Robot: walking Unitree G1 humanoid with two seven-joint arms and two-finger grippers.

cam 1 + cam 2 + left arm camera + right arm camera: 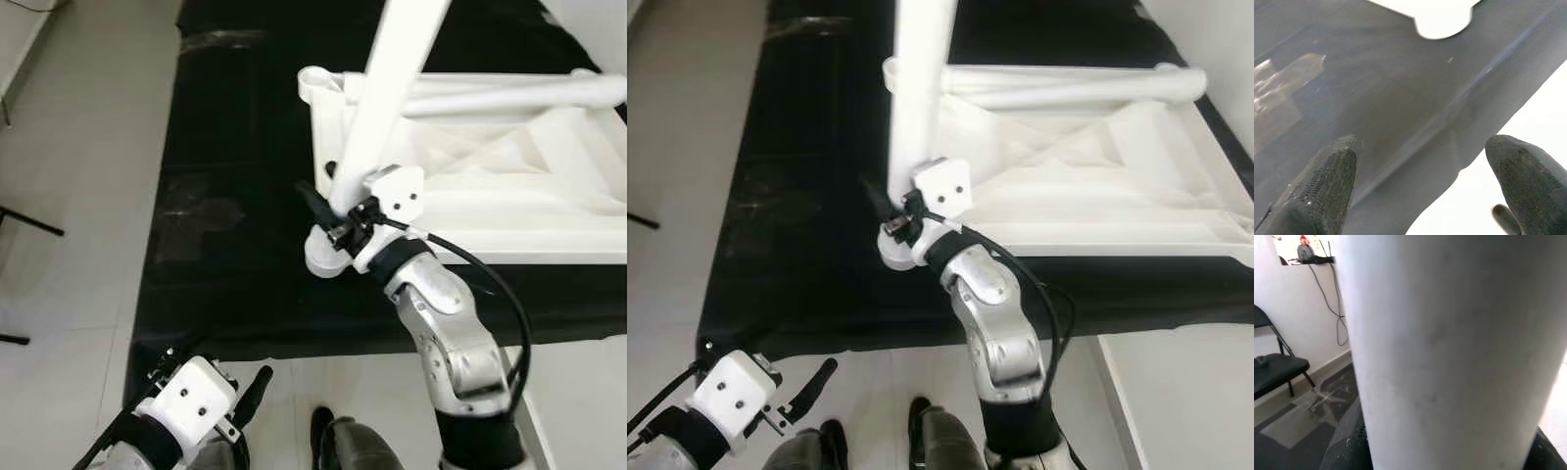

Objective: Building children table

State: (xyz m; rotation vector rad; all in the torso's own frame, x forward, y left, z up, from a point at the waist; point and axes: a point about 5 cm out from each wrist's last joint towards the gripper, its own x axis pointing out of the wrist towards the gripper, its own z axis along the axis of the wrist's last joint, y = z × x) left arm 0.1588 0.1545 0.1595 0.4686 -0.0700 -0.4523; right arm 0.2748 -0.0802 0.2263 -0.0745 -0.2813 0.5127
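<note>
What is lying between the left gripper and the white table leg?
Only bare black mat separates the left gripper, low near the mat's edge, from the table leg, as the left eye view shows.

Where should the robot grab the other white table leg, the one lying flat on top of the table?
Probably around the middle of the long white plastic leg, coming from above with the claw open across it. It lies flat along the far edge of the upside-down white tabletop; its round shaft is bare there, while its left end meets the corner socket.
</note>
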